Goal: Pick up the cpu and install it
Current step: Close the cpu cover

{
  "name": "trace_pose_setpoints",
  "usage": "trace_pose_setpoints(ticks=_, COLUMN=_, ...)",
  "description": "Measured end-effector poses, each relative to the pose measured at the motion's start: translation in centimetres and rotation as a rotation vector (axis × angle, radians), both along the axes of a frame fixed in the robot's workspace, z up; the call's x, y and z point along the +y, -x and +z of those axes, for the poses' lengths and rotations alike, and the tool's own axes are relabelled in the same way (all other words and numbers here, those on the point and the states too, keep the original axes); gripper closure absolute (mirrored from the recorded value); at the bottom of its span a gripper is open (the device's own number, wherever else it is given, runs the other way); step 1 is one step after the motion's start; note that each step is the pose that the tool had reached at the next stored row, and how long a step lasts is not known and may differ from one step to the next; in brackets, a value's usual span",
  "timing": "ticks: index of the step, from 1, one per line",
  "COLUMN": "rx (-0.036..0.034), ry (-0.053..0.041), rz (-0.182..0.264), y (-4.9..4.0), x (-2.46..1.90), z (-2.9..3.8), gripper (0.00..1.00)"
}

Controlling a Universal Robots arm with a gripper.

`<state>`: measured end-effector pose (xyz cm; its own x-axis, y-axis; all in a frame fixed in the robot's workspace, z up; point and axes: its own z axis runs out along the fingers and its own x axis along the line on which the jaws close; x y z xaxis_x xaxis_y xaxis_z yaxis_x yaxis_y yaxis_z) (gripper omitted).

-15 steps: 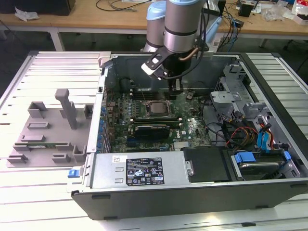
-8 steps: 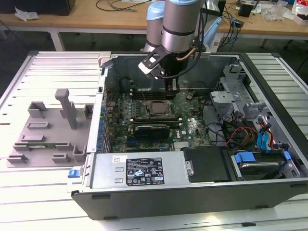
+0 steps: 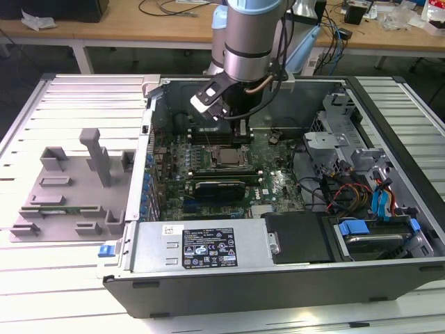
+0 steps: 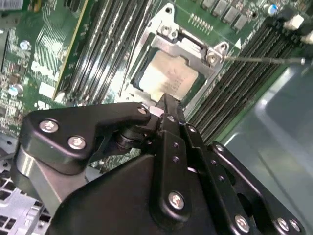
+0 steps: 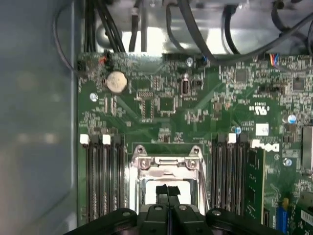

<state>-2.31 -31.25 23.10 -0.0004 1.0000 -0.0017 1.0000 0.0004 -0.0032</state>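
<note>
Evidently the placing step is at or near its end: the cpu [image 4: 168, 78] lies flat inside the open socket frame [image 4: 186, 46] on the green motherboard [image 5: 166, 105], its silver top facing up and level with the frame, between the banks of memory slots [image 5: 102, 176]. The hand [image 4: 166, 103] hangs straight above it inside the computer case [image 3: 208, 247], its two fingers drawn together with only a thin seam between them and nothing held; their tip sits at the chip's near edge, though I cannot tell whether it touches the metal or hovers just over it. The grey fixture tray [image 3: 69, 188] stands on the desk [image 3: 69, 97], outside the case at the exterior view's left, well apart from the arm. In my judgement, whatever move follows calls for a clean vertical path with no sideways drag, since a nudge at that edge could shift the chip in its seat.
</note>
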Motion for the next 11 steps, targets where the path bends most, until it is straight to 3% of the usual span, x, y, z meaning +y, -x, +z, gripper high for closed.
trace_pose_setpoints(ticks=2, rx=0.0, ry=0.0001, rz=0.0, y=0.81, x=-0.02, z=-0.43, gripper=0.89)
trace_pose_setpoints(ticks=11, rx=0.0001, ry=0.0001, rz=0.0, y=0.91, x=-0.04, z=-0.8, gripper=0.89)
